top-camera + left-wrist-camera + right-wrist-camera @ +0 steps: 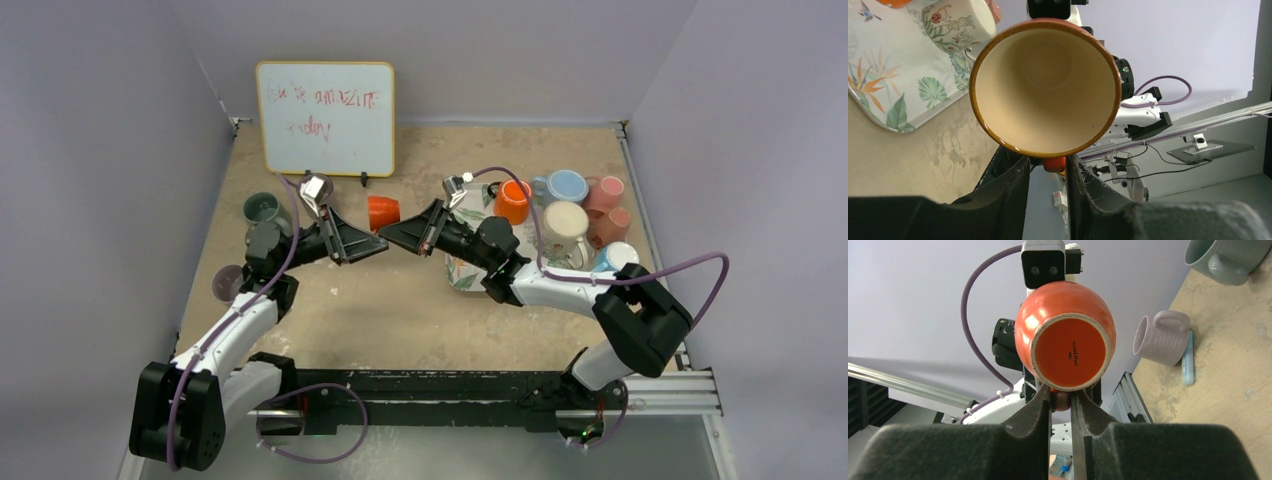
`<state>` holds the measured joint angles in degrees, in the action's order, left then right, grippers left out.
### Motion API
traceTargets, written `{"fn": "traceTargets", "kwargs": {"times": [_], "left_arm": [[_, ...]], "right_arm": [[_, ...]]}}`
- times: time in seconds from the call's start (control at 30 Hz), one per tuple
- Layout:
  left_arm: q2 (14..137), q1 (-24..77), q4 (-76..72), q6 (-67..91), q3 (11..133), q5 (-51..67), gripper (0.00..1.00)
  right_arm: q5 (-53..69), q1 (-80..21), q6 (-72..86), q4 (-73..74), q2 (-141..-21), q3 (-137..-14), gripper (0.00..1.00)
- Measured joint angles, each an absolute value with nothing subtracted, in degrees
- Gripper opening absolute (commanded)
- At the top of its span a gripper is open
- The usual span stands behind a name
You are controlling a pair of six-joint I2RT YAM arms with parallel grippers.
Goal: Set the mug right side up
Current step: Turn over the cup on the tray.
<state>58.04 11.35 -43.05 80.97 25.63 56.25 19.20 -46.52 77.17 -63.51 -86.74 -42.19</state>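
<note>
Orange mug [1068, 347] hangs in the air over the middle of the table [400, 310], caught between the two arms and clear of the surface. It lies on its side with its handle pointing sideways, toward the table's front edge. The right gripper [1060, 395] is clamped on that handle, both pads pressed against it, and its camera looks straight at the mug's stamped base. From the opposite side the left gripper [1049, 167] straddles the same handle, but a sliver of daylight shows beside it, so its fingers look slackened rather than pinching. That camera stares into the cream-coloured inside. Judging by this, the job is roughly half done: the mug is lifted and tipped to horizontal, mouth toward the left arm. It has yet to be swung mouth-up, set down on its base and let go. Farther left, a lilac mug [228, 283] and a grey-green mug [262, 208] sit on the table, well apart from the action. Farther right, a leaf-patterned tray [462, 280] carries a cluster of other mugs [565, 225]. At the far edge a whiteboard [325, 118] with red scrawl stands against the wall.
</note>
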Motion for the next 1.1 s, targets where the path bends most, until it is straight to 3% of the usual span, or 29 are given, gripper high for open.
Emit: {"fn": "traceTargets", "kwargs": {"times": [0.37, 0.57, 0.7, 1.1], "left_arm": [[58.0, 11.4, -40.1, 78.4, 27.2, 57.0, 0.24], [58.0, 11.4, -39.5, 78.3, 27.6, 57.5, 0.00], [58.0, 11.4, -38.9, 78.2, 27.6, 57.5, 0.00], [57.1, 11.7, -33.7, 74.7, 27.5, 57.8, 0.00]], "right_arm": [[20.0, -46.6, 77.1, -63.4, -86.7, -42.2, 0.00], [20.5, -46.5, 77.0, -63.3, -86.8, -42.2, 0.00], [20.8, -46.4, 76.9, -63.7, -87.1, -42.2, 0.00], [21.5, -46.4, 76.9, -64.2, -87.7, -40.8, 0.29]]}}
